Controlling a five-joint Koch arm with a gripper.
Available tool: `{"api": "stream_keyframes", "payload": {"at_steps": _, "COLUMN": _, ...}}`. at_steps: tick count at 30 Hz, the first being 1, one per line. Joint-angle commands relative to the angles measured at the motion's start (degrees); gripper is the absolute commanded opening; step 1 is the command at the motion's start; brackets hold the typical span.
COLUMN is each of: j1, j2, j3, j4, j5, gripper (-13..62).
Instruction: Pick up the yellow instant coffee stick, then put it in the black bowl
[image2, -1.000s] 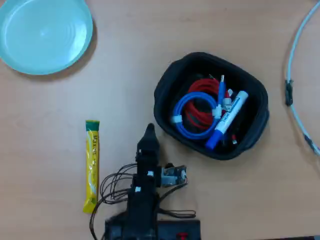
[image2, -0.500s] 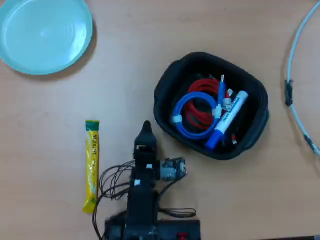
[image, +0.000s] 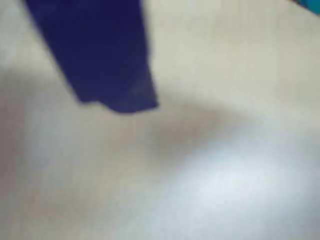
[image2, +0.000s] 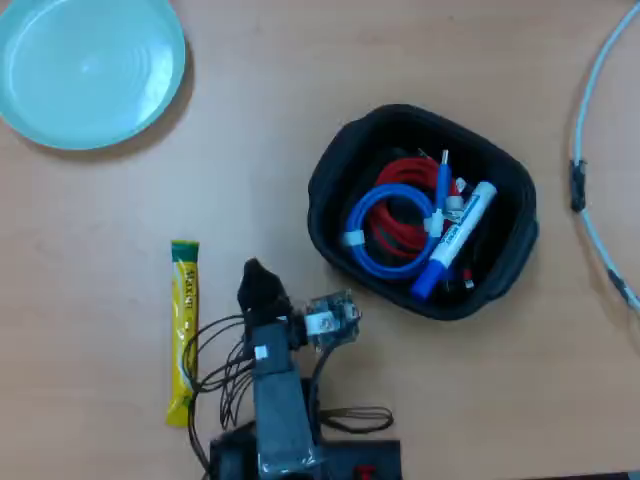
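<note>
One yellow instant coffee stick (image2: 184, 331) lies outside one black bowl (image2: 335, 165).

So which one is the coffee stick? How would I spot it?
Find the black bowl full of cables in the overhead view, then look left past the gripper. The yellow instant coffee stick lies flat on the table there, long and thin, yellow with a green top end, unlike the white-and-blue marker.

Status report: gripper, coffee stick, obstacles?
Gripper right of the stick, state unclear. Yellow instant coffee stick flat on table, untouched. Black bowl holds cables and marker. Path clear.
</note>
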Motion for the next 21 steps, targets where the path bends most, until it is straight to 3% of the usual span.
{"api": "stream_keyframes", "payload": {"at_steps": 1, "j1": -2.1, "j2": 3.5, "j3": -5.9, "j4": 3.2, "j5": -1.3, "gripper": 56.2}}
{"api": "stream_keyframes", "payload": {"at_steps": 10, "j1": -8.8, "j2": -11.7, "j3": -17.9, "j4": 10.9, "j5": -7.9, "gripper": 56.2}}
{"api": "stream_keyframes", "payload": {"at_steps": 21, "j1": -20.7, "j2": -19.7, "j3": -21.9, "j4": 13.6, "j5": -20.0, "gripper": 56.2}}
